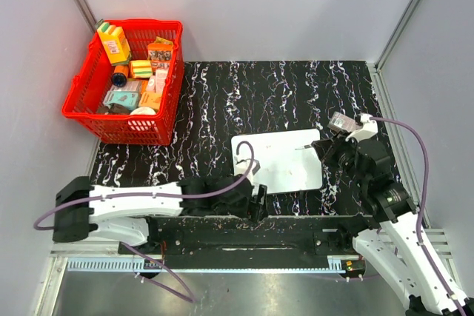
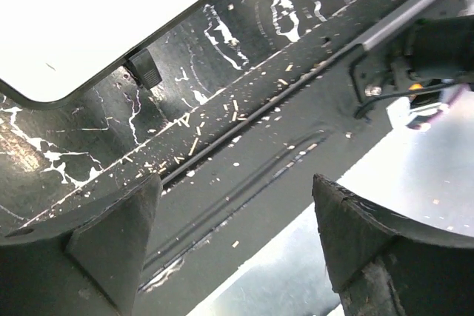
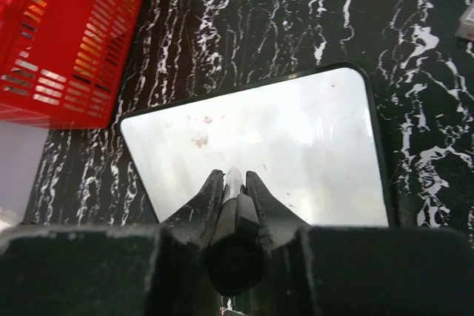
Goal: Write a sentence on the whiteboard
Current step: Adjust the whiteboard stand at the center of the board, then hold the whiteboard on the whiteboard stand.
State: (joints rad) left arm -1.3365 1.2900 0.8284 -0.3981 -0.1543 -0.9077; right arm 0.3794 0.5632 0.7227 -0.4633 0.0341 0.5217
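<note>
Black marbled tabletop (image 1: 222, 94), whiteboard (image 1: 278, 162) lying flat near the front edge.

We see the left gripper (image 2: 233, 220) with jaws wide apart and nothing between them. It sits just off the board's near-left corner, over the table's front rail; the corner shows up-left of the fingers, outside the gap. The right gripper (image 3: 234, 183) is clamped on a dark marker (image 3: 234, 216) and hangs over the board's right side, tip aimed across the white face. We can't tell if the tip touches. The board face carries faint smudges. A red basket (image 1: 126, 83) of small packs stands well apart, far left.
</note>
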